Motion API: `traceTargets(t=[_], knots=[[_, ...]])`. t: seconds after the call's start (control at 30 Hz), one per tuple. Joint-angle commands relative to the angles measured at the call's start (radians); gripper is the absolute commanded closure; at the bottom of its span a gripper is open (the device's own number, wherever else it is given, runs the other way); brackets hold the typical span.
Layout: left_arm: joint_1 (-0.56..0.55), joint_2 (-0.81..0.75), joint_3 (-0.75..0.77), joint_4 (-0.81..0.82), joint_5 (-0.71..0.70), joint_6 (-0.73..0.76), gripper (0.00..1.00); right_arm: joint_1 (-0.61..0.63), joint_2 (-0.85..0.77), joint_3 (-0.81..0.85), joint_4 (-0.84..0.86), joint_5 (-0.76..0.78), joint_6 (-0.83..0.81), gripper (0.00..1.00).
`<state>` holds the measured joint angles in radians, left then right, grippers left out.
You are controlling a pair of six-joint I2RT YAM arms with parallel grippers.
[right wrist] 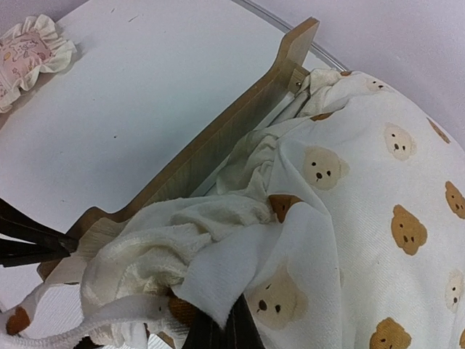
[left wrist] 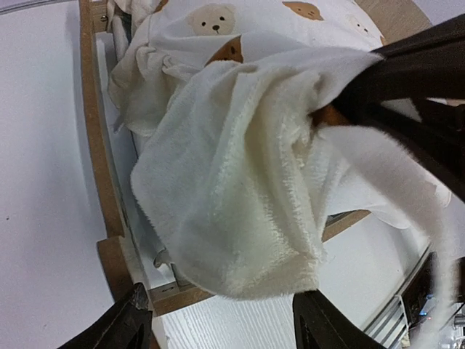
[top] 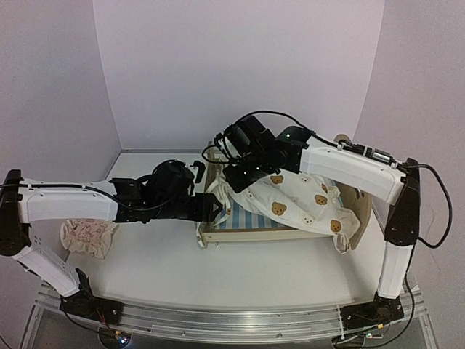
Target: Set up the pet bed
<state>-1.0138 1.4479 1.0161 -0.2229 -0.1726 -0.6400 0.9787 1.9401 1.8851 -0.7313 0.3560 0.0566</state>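
The pet bed [top: 247, 234], a light plywood frame with a blue-and-white striped mattress [top: 251, 218], stands right of centre. A cream bear-print quilt [top: 305, 200] lies bunched over it. My right gripper [top: 236, 182] is shut on a fold of the quilt [right wrist: 290, 240] at the bed's left end, and its dark fingers [right wrist: 225, 331] pinch the cloth from above. My left gripper [top: 216, 207] stands open just left of that end. Its fingers [left wrist: 134, 320] are spread wide on either side of the hanging fleecy corner of the quilt [left wrist: 240, 218], which is between them. The wooden rail [left wrist: 98, 145] runs along the left.
A small pinkish ruffled pillow [top: 87, 236] lies on the white table [top: 167, 262] at the near left, also the pillow [right wrist: 29, 47] in the right wrist view. The bed's end board [right wrist: 211, 145] stands between the two grippers. Purple walls close in the back and sides.
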Motion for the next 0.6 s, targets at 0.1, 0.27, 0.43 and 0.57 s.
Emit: traceTargets(t=[0.1,0.27,0.43,0.57], knots=[[-0.003,-0.137,0.007,-0.189,-0.137,-0.039,0.32,0.006,0.020,0.029,0.060,-0.031,0.003,1.00],[-0.003,-0.118,0.004,-0.272,-0.250,-0.059,0.42,0.006,0.036,0.031,0.075,-0.021,0.002,1.00],[-0.002,-0.026,0.021,-0.255,-0.246,-0.041,0.51,0.006,0.054,0.031,0.091,-0.009,-0.009,1.00],[-0.002,0.037,0.047,-0.234,-0.226,-0.026,0.51,0.006,0.071,0.024,0.106,0.013,-0.028,1.00]])
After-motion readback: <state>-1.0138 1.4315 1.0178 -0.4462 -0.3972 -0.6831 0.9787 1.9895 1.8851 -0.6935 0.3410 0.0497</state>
